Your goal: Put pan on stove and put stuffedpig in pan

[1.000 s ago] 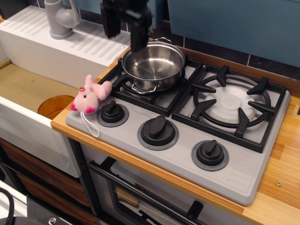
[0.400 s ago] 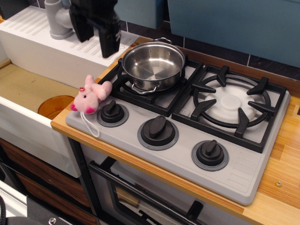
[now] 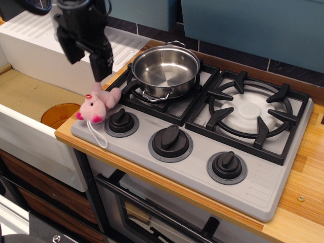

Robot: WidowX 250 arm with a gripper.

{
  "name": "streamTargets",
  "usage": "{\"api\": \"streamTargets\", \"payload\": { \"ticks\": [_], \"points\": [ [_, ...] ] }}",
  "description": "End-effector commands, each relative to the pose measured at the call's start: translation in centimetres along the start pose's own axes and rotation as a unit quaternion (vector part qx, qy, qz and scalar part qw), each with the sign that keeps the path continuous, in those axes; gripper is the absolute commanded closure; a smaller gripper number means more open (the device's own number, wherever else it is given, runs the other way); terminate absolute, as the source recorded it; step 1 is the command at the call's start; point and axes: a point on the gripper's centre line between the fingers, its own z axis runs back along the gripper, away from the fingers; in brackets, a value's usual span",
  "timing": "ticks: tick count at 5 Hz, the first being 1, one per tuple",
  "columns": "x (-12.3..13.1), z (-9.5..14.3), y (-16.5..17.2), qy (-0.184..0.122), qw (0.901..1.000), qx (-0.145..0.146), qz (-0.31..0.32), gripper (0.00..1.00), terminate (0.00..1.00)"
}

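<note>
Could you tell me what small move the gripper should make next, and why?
Probably lower straight onto the stuffedpig. The pan already sits on the stove's left burner, empty, and the open gripper hangs just above the pig at the stove's left edge.

White sink point(image 3: 35, 136) with orange bowl in it, ridged drainboard point(image 3: 45, 35); wooden counter point(image 3: 304, 187); oven door point(image 3: 152, 212) below

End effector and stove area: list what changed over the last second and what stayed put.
The end effector moved left from behind the pan and lower, and is now just above the stuffed pig, fingers apart, holding nothing. The pan stayed on the stove's left burner, empty, and the pig stayed at the stove's left corner.
</note>
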Motion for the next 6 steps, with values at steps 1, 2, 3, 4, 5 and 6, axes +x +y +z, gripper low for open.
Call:
{"api": "streamTargets", "payload": {
  "ticks": [1,2,3,4,5,6],
  "points": [
    [0.0,0.7,-0.8,-0.035,0.9989,0.021,0.023,0.0,0.0],
    [-0.3,0.3,-1.4,-0.037,0.9986,0.022,0.03,0.0,0.0],
    [-0.5,-0.4,-1.7,-0.042,0.9984,0.019,0.031,0.0,0.0],
    [-0.7,-1.3,-1.8,-0.049,0.998,0.018,0.034,0.0,0.0],
    [-1.2,-2.2,-1.8,-0.054,0.9978,0.015,0.035,0.0,0.0],
    [-1.8,-2.8,-1.7,-0.056,0.9976,0.015,0.038,0.0,0.0]
  ]
}}
